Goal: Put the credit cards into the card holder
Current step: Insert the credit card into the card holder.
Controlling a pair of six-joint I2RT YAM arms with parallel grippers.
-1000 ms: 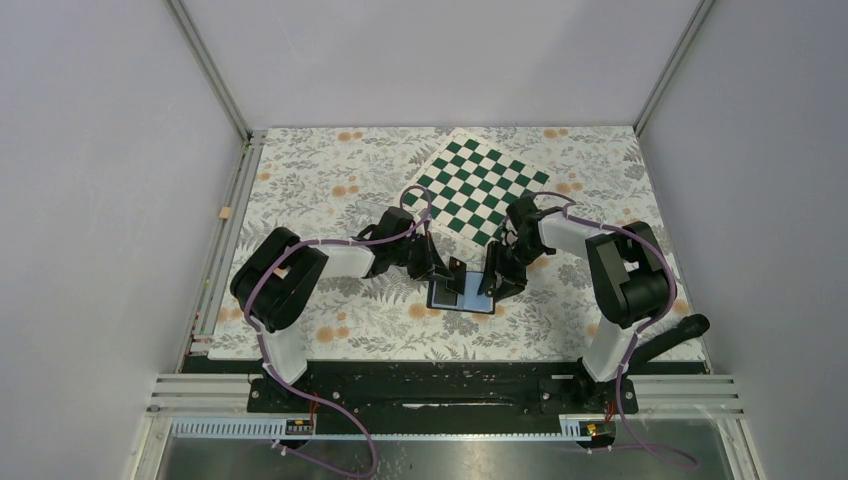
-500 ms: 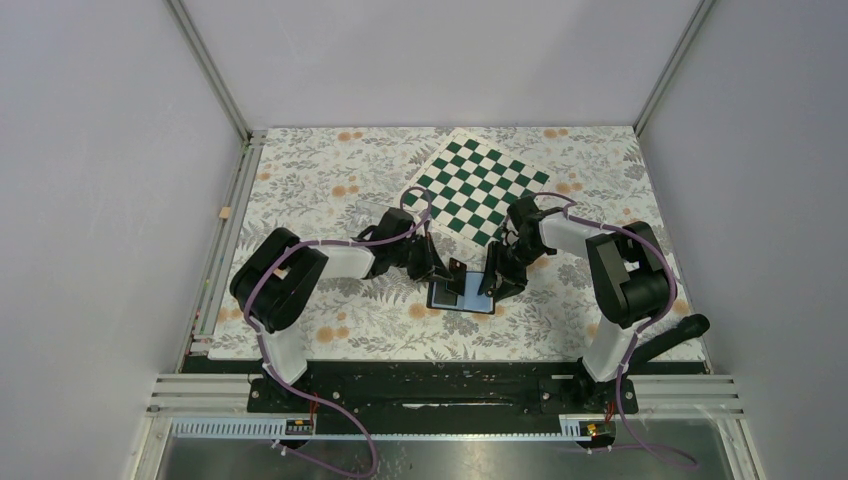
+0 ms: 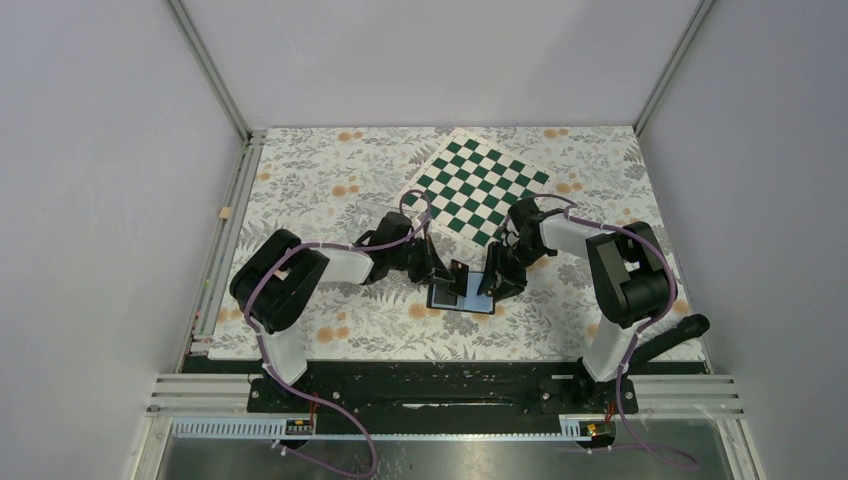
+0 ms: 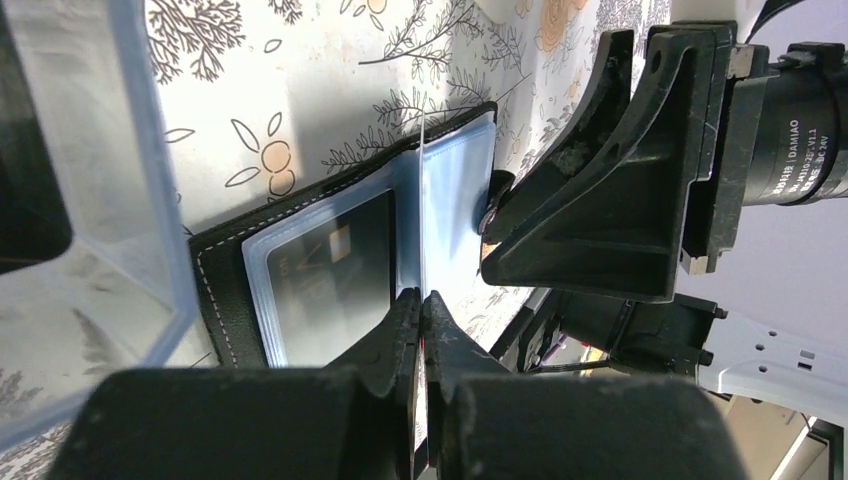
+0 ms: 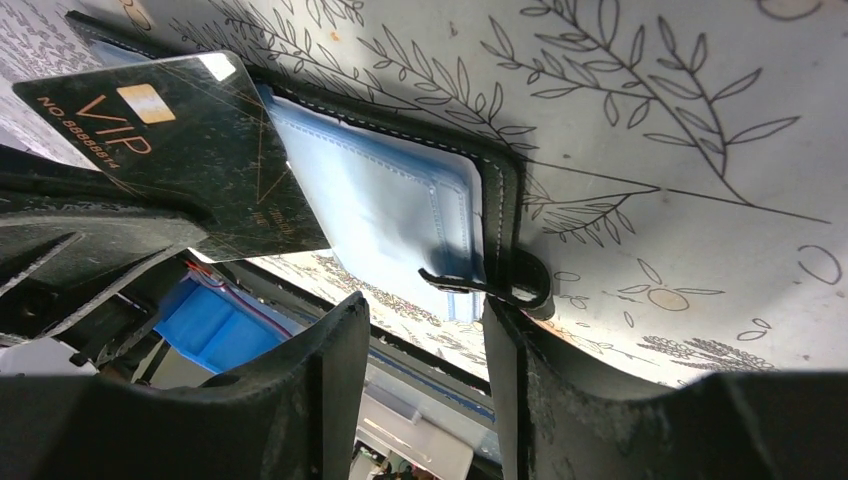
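Note:
The black card holder [image 3: 462, 297] lies open on the floral cloth, its clear sleeves up. One dark credit card [image 4: 325, 265] sits inside the left sleeve. My left gripper [image 4: 422, 300] is shut on another credit card [image 5: 170, 150], a black one with "VIP" lettering. It holds that card upright on its edge over the holder's fold [image 4: 423, 200]. My right gripper [image 5: 423, 303] stands open at the holder's right edge, one finger [image 5: 520, 380] against the snap tab [image 5: 520, 285], with nothing between its fingers.
A clear plastic box [image 4: 150, 180] stands close on the left of the holder. The green-and-white checkered board [image 3: 480, 190] lies behind both grippers. The two grippers face each other closely over the holder [image 5: 380, 200].
My left gripper has edged slightly to the right with the card. The right arm and the holder have stayed put.

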